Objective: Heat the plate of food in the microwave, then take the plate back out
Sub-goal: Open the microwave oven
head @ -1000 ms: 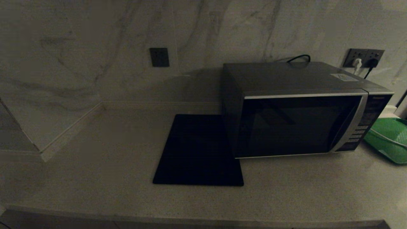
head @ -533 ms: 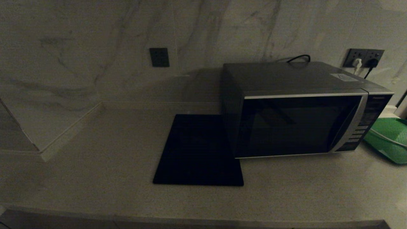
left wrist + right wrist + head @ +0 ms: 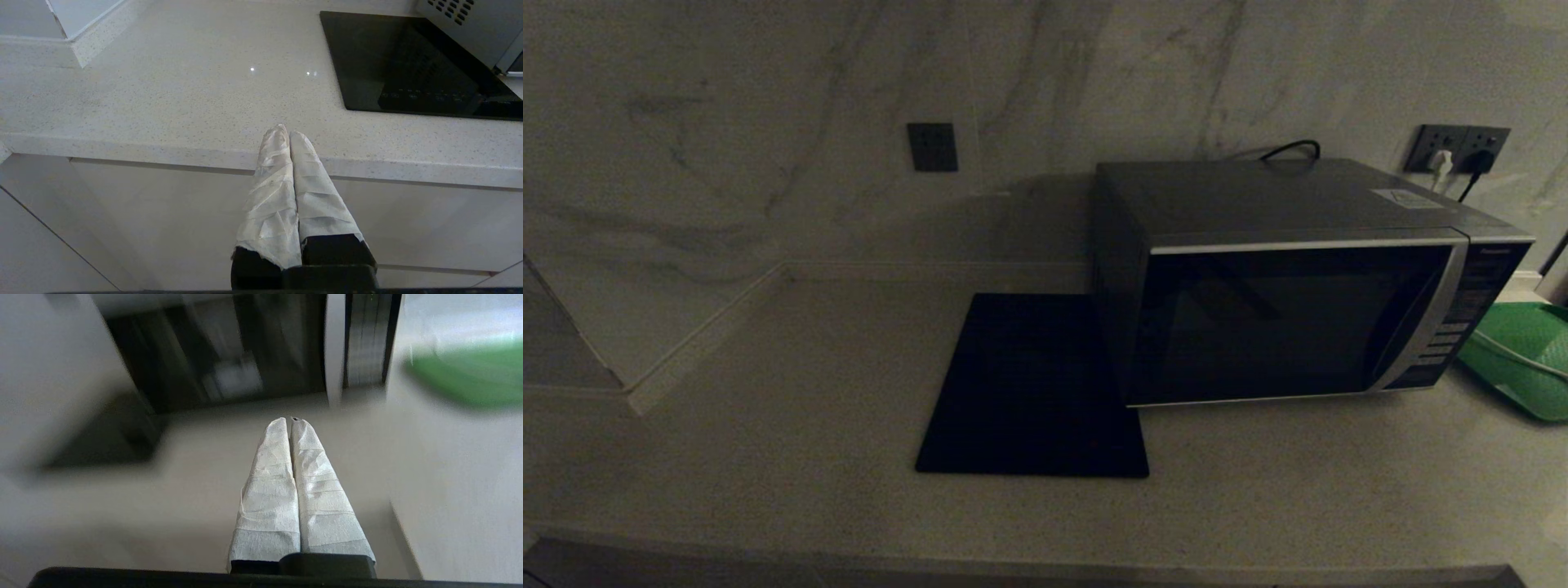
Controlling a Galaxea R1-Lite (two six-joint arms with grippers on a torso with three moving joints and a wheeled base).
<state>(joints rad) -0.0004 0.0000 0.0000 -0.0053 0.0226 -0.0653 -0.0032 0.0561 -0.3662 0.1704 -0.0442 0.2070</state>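
Observation:
The dark grey microwave stands on the counter at the right with its black glass door closed. It also shows in the right wrist view as the microwave, door closed, ahead of my right gripper, which is shut and empty over the counter. My left gripper is shut and empty, hanging at the counter's front edge, left of the black mat. Neither gripper appears in the head view. The plate of food is out of view.
A flat black square mat lies left of the microwave, also seen as the mat. A green tray sits at the far right, past the button panel. Wall sockets hold the plug behind.

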